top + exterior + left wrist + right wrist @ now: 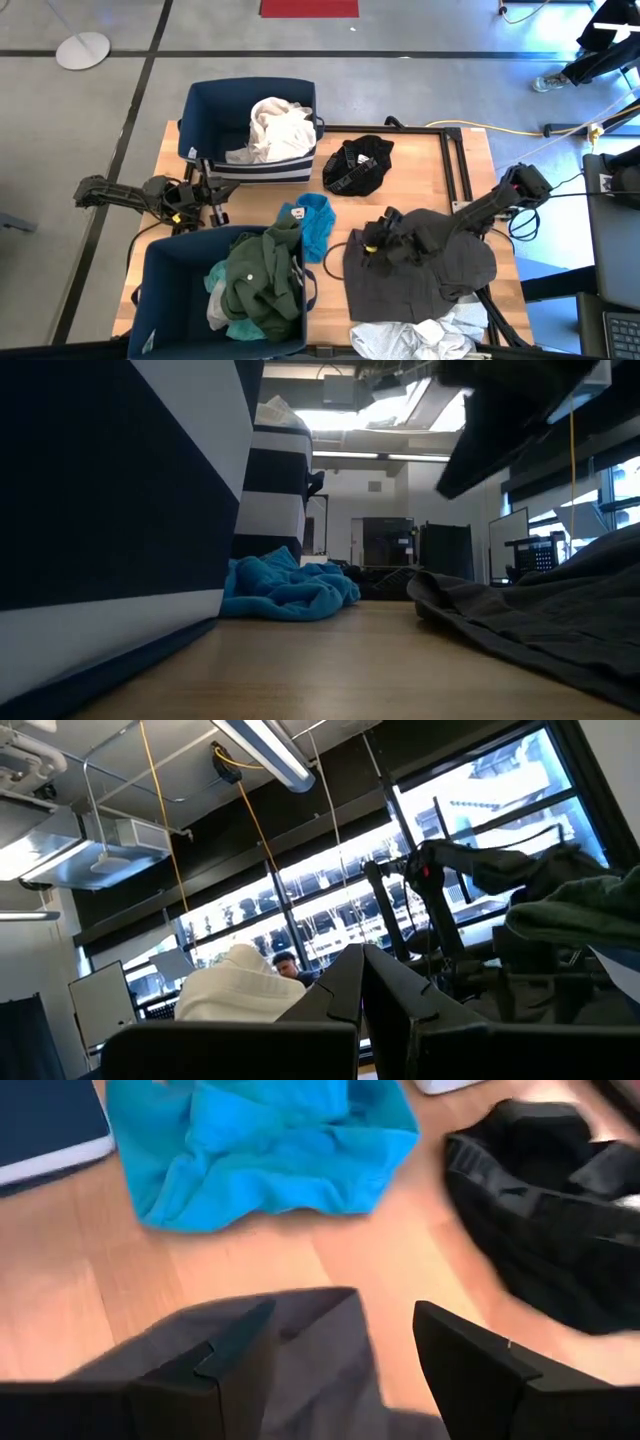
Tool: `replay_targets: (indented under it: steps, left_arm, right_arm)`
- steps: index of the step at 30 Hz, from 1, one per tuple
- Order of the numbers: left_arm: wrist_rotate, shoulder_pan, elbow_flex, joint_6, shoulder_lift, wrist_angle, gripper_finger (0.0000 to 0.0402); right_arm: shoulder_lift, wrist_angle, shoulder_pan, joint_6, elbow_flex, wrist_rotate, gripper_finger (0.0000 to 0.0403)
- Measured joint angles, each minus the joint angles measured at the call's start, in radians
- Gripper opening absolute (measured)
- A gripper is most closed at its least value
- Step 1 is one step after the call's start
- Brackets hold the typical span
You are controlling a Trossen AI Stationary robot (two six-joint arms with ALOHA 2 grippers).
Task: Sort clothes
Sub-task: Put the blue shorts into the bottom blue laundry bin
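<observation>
My right gripper point(372, 243) is open above the dark grey garment point(420, 270), which lies spread on the table. In the right wrist view its fingers point(470, 1370) stand on either side of that garment's edge point(315, 1330). A teal cloth point(316, 224) lies by the near bin, and a black garment point(358, 165) lies farther back. A pale grey-white garment point(420, 340) lies at the near edge. White cloth point(275, 128) fills the far bin and dark green clothes point(262, 285) the near bin. My left gripper point(208, 198) is shut and empty between the bins. My right gripper comes down from above with its open fingers astride the dark grey garment's edge point(315, 1330), which lies flat on the table. I cannot tell whether the fingers touch the cloth.
Two dark blue bins stand on the table's left half, one far point(200, 110) and one near point(160, 300). Bare wood point(420, 150) shows at the far right and between the teal cloth and the black garment. A black frame point(462, 170) runs along the right side.
</observation>
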Motion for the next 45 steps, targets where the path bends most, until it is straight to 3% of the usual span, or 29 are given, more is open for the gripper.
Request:
replay_targets:
  steps: [6,19,23,31,37,45]
  left_arm:
    - [0.0,0.0,0.0,0.0,0.0,0.0,0.0]
    - [0.0,0.0,0.0,0.0,0.0,0.0,0.0]
    - [-0.001,0.0,0.0,0.0,0.0,0.0,0.0]
    - [-0.002,0.0,0.0,0.0,0.0,0.0,0.0]
    - [-0.002,0.0,0.0,0.0,0.0,0.0,0.0]
    - [-0.002,0.0,0.0,0.0,0.0,-0.001,0.0]
  right_arm:
    - [0.0,0.199,-0.06,-0.039,-0.061,-0.008,0.0232]
    - [0.068,0.333,-0.165,-0.133,-0.06,-0.039,0.0235]
    - [0.113,0.414,-0.191,-0.181,-0.06,-0.076,0.0269]
    - [0.198,0.54,-0.217,-0.252,-0.06,-0.075,0.0391]
    - [0.268,0.611,-0.25,-0.326,-0.06,-0.065,0.0379]
    - [0.329,0.663,-0.273,-0.385,-0.06,-0.066,0.0397]
